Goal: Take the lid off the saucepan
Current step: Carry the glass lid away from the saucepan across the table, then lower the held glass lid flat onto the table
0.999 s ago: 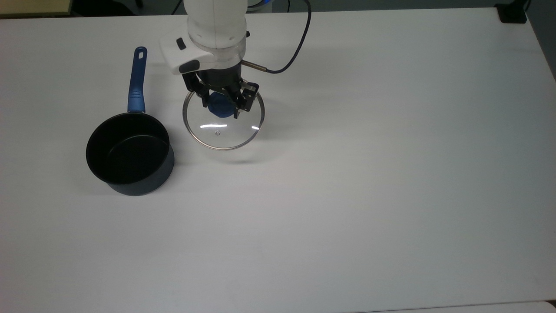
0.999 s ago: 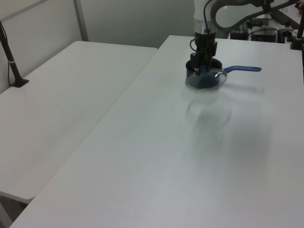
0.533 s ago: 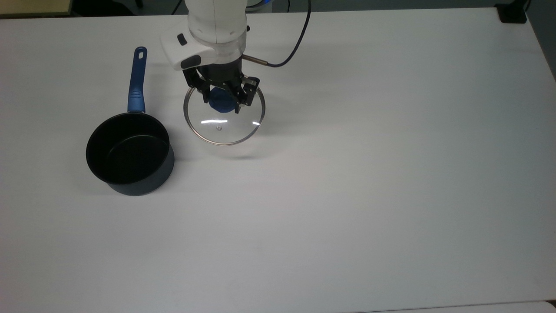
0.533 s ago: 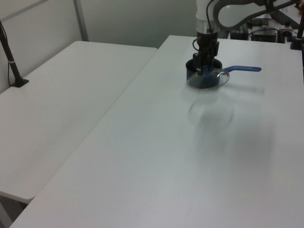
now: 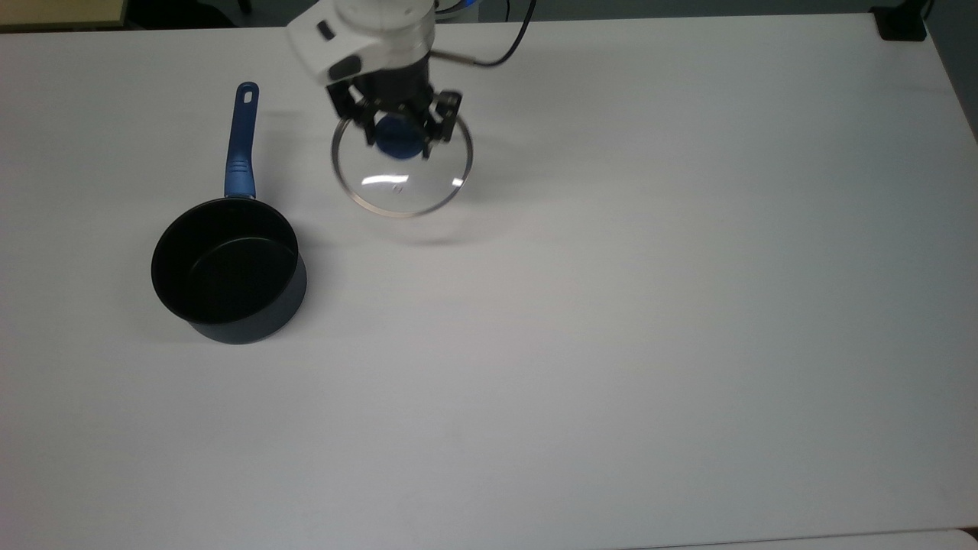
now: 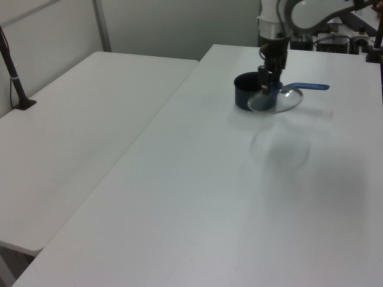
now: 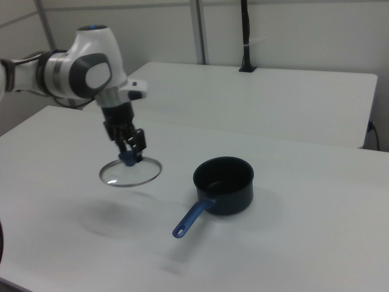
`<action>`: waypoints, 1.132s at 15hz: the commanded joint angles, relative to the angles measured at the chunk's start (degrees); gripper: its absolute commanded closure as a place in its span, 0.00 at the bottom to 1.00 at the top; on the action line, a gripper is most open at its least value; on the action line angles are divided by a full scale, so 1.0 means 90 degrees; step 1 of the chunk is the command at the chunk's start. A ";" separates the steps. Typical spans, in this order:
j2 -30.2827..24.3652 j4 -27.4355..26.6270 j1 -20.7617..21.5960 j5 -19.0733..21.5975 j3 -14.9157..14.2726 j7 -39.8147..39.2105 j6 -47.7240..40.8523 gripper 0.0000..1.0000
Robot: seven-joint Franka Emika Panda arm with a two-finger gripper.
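top view: looks straight down on the white table point(image 5: 611, 344), fairly near; the claw point(image 5: 399, 130) sits near the upper edge, the pan point(image 5: 229, 271) below and to its left.
left view: low, slanting along the table from far off; the claw point(image 6: 270, 81) is small at the far end, the pan point(image 6: 248, 95) just left of it.
right view: nearer, from the opposite side; the pan point(image 7: 223, 185) lies right of the claw point(image 7: 129, 149).
shared: claw, lid point(image 5: 403, 172), pan, tabletop.
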 commanded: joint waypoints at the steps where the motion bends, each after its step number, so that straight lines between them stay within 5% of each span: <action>1: -0.0714 -0.1316 -0.0202 0.0116 0.0645 -0.0078 0.0661 0.61; 9: -0.0734 -0.1445 -0.0292 0.0116 0.0851 0.0146 0.0789 0.61; 17: 0.0174 -0.1494 -0.0194 -0.0020 0.1096 0.1221 0.1903 0.61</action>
